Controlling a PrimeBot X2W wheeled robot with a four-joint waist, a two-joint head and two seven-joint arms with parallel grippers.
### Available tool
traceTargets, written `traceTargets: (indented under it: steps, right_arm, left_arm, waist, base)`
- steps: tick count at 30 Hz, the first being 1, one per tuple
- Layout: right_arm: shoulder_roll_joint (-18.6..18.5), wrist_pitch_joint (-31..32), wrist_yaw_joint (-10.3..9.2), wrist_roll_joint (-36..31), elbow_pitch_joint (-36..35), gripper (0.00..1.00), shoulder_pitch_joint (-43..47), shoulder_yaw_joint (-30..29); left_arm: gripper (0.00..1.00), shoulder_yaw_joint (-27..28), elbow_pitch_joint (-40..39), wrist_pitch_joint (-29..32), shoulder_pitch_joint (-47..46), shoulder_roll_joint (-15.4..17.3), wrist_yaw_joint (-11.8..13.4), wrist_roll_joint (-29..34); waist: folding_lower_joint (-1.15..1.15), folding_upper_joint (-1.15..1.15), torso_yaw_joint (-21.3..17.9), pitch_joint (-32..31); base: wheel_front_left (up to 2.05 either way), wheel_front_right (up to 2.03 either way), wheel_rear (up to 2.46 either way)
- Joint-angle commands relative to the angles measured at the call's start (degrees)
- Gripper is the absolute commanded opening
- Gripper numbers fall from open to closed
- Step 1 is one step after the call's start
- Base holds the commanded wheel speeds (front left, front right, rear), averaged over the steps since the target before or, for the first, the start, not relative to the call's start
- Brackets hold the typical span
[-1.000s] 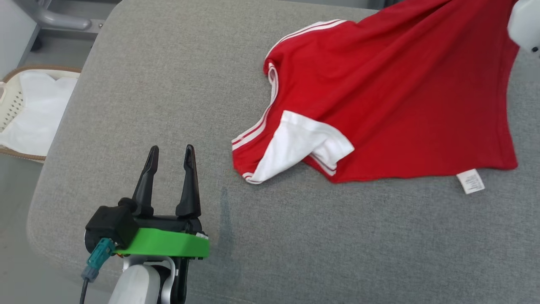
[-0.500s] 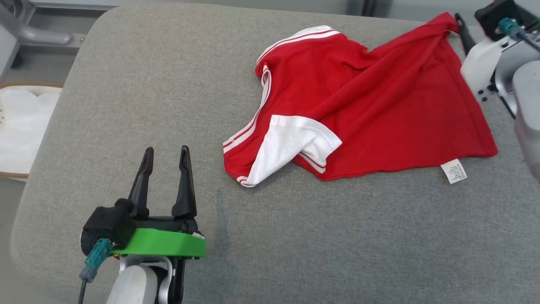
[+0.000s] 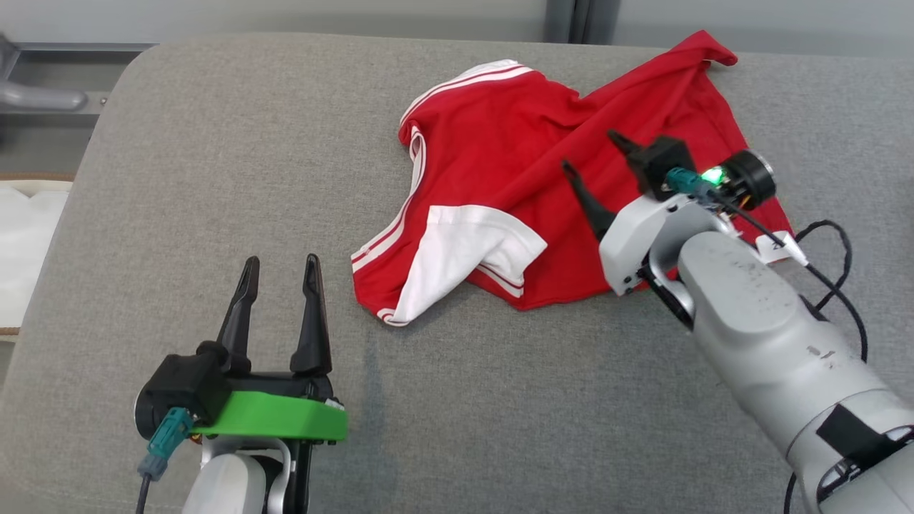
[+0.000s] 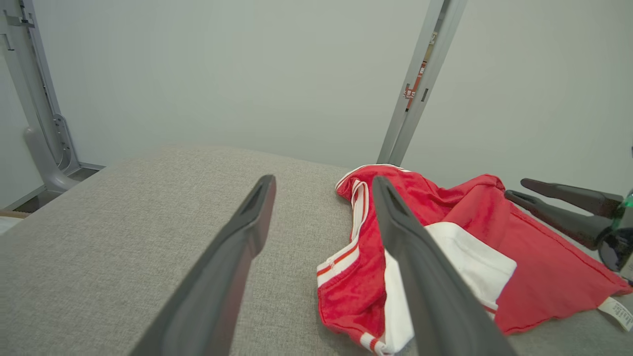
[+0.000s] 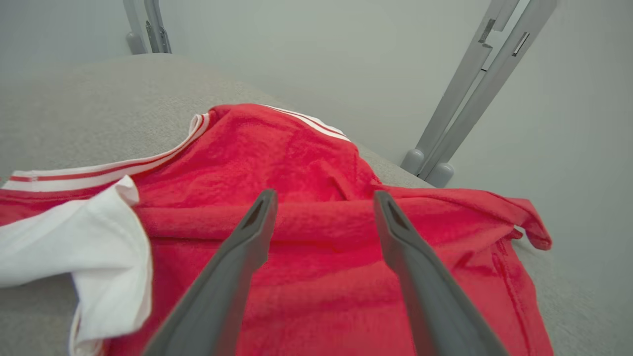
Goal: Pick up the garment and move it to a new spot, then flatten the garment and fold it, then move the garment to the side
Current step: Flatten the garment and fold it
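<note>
Grey fabric surface [image 3: 214, 143]; white cloth [image 3: 25, 250] off its left edge; grey metal post [image 4: 420, 84] behind.

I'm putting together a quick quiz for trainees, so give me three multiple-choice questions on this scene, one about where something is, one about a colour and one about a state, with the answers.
1. Where is the right gripper?
A. Above the red garment
B. Above a laundry basket
C. Above a wooden shelf

2. What colour is the bracket behind the left gripper?
A. Blue
B. Green
C. Yellow

3. How do the right gripper's jaws stand?
A. Shut on the garment
B. Shut on a label
C. Open, holding nothing

Answers:
1 A: the head view shows its fingers over the red cloth.
2 B: it is bright green in the head view.
3 C: the right wrist view shows the fingers spread with nothing clamped.
</note>
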Motion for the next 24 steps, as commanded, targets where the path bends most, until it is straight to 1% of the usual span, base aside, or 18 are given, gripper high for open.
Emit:
traceTargets:
  steps: [1, 4, 8, 15, 18, 19, 20, 22, 24]
  right_arm:
    - [0.1, 0.0, -0.09, 2.4, -1.0, 1.0, 1.3, 1.8]
    - [-0.4, 1.5, -0.09, 7.6, -3.4, 1.0, 2.6, 6.6]
    - [-2.4, 3.5, -0.09, 14.0, -6.7, 1.0, 3.5, 13.2]
    - [-5.7, 6.7, -0.09, 23.1, -11.0, 1.0, 4.0, 21.7]
    - [-6.7, 7.0, -0.09, 25.9, -12.1, 1.0, 3.2, 24.6]
    - [-6.8, 6.7, -0.09, 26.6, -12.5, 0.98, 2.9, 25.5]
    - [-7.0, 6.1, -0.09, 27.3, -12.9, 0.36, 2.4, 26.4]
    - [-7.2, 5.5, -0.09, 28.2, -13.8, 0.0, 1.8, 28.5]
    - [-7.6, 4.6, -0.09, 28.7, -14.9, 0.0, 1.4, 31.1]
  left_arm:
    - [1.0, 0.0, 0.1, 0.0, -0.5, 0.1, -0.3, 0.2]
    - [1.0, -0.3, 0.0, 0.0, -0.8, 0.1, -0.1, -0.4]
    - [1.0, -0.6, -0.1, 0.0, -1.1, 0.1, 0.4, -0.9]
    - [1.0, -0.6, -0.2, 0.0, -1.1, 0.1, 0.7, -1.4]
    - [1.0, -0.7, -0.3, 0.0, -1.2, 0.1, 0.8, -1.6]
    - [1.0, -0.8, -0.3, 0.0, -1.3, 0.1, 0.9, -1.6]
    - [1.0, -0.8, -0.3, 0.0, -1.4, 0.1, 0.9, -1.5]
    - [1.0, -0.8, -0.3, 0.0, -1.4, 0.1, 1.0, -1.5]
    - [1.0, -0.7, -0.2, 0.0, -1.4, 0.1, 1.0, -1.3]
  waist:
    - [0.0, 0.0, 1.2, 0.9]
    - [0.0, 0.0, 2.4, 1.4]
    - [0.0, 0.0, 3.8, 2.0]
    - [0.0, 0.0, 4.7, 2.4]
    - [0.0, 0.0, 4.7, 2.5]
    - [0.0, 0.0, 4.6, 2.6]
    - [0.0, 0.0, 4.5, 2.6]
    - [0.0, 0.0, 4.4, 2.7]
    - [0.0, 0.0, 4.1, 2.6]
  base:
    - [0.0, 0.0, 0.0]
    - [0.0, 0.0, 0.0]
    - [0.0, 0.0, 0.0]
    - [0.0, 0.0, 0.0]
    - [0.0, 0.0, 0.0]
    - [0.0, 0.0, 0.0]
    - [0.0, 0.0, 0.0]
    - [0.0, 0.0, 0.0]
    - [0.0, 0.0, 0.0]
